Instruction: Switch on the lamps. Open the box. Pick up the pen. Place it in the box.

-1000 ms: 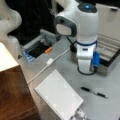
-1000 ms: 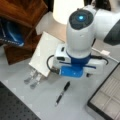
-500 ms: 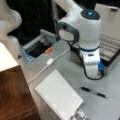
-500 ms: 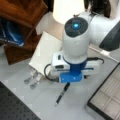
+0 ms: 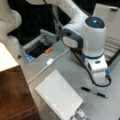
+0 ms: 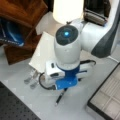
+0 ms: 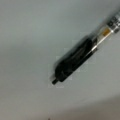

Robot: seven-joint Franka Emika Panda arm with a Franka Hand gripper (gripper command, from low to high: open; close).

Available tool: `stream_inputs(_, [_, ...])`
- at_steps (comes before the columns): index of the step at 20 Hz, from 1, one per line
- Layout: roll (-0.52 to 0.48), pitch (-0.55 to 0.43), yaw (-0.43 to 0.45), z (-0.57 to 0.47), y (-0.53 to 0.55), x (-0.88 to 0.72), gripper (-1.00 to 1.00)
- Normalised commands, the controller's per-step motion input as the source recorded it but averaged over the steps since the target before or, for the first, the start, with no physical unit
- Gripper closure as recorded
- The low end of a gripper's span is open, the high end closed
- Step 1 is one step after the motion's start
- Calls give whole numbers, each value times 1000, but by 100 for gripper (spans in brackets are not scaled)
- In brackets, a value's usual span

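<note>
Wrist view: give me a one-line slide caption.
Black pen lying diagonally on the pale grey table, seen close from above, gripper out of frame.

Arm position: the white arm (image 5: 93,47) has lowered toward the grey tabletop (image 5: 75,75) over the last second and now stands just above the pen (image 5: 94,92).
Arm in a front view: its rounded head (image 6: 67,42) has shifted toward the view's bottom, covering more of the table.
Pen in a front view: the arm's blue wrist part (image 6: 66,82) now hides the upper end of the pen (image 6: 59,97); a second ago the pen lay fully exposed.
</note>
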Motion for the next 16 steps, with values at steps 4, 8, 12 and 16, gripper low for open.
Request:
stream_inputs(4, [-76,240,191,34,-29,441,-100])
stream_inputs(8, [-85,249,199,20,-61,428,-100])
stream_inputs(12, [-104,226,198,28,-125,410,-100])
stream_inputs(16, [-110,198,189,23,-156,385,-100])
